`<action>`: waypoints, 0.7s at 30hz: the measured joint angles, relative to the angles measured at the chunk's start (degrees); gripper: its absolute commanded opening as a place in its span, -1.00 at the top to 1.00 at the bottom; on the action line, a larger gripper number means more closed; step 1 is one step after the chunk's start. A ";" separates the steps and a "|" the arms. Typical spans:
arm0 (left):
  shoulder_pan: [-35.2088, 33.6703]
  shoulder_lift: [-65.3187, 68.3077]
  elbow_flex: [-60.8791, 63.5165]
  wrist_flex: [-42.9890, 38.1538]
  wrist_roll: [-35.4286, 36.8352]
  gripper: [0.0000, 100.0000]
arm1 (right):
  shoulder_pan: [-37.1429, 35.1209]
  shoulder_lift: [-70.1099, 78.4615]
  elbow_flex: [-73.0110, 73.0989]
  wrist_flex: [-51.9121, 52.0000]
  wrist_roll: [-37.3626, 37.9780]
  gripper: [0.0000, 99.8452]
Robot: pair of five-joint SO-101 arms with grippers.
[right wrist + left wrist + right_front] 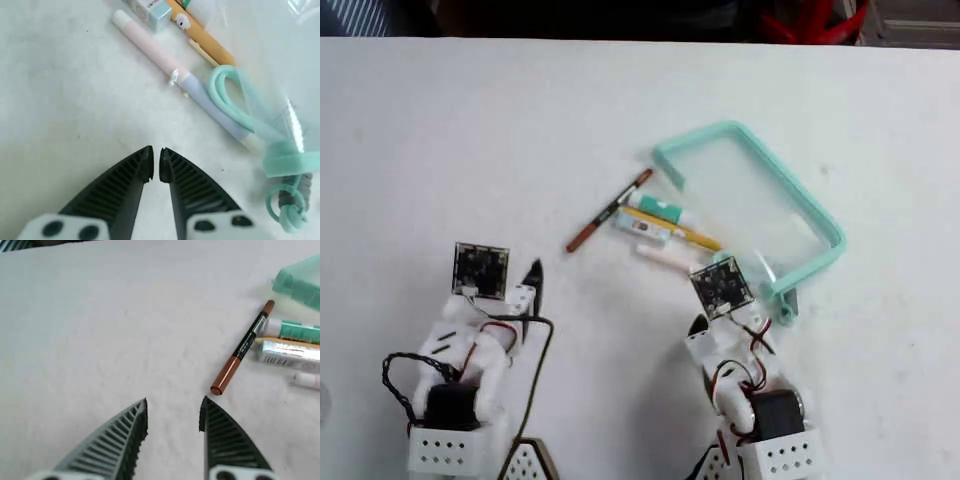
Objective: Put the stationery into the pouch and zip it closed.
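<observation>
White desk (470, 130), lit evenly, is carrying everything listed below.

Item 1: pouch (817, 215), clear with mint-green trim, is lying flat toward the right arm's side of the desk. Its mint zip cord (235, 100) is looping out at the corner nearest the right arm.

Item 2: stationery, five pieces, is lying in a loose cluster just beside the pouch, on the side facing the left arm.
- Brown marker (608, 212) is lying slantwise at the outer edge of the cluster, apart from the pouch.
- Green-and-white tube (660, 208) and small white box (642, 226) are sitting side by side.
- Yellow pen (685, 233) is running toward the pouch's trim; I cannot tell whether its end is inside.
- Pink-and-lavender pen (165, 65) is lying closest to the right arm, its lavender end passing under the zip cord.

Item 3: left tool (172, 407) is hovering over bare desk near the marker's tip, jaws parted, gripping nothing.

Item 4: right tool (155, 155) is hanging just short of the pink-and-lavender pen, jaws closed to a thin slit, gripping nothing.
</observation>
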 measured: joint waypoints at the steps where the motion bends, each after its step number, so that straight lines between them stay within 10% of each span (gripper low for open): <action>1: 0.00 0.00 0.00 -0.53 0.00 0.65 | 0.00 0.00 0.00 -0.44 0.00 0.92; 21: 0.00 0.00 0.00 4.04 0.00 0.64 | 0.00 0.00 0.00 -6.42 -0.09 0.92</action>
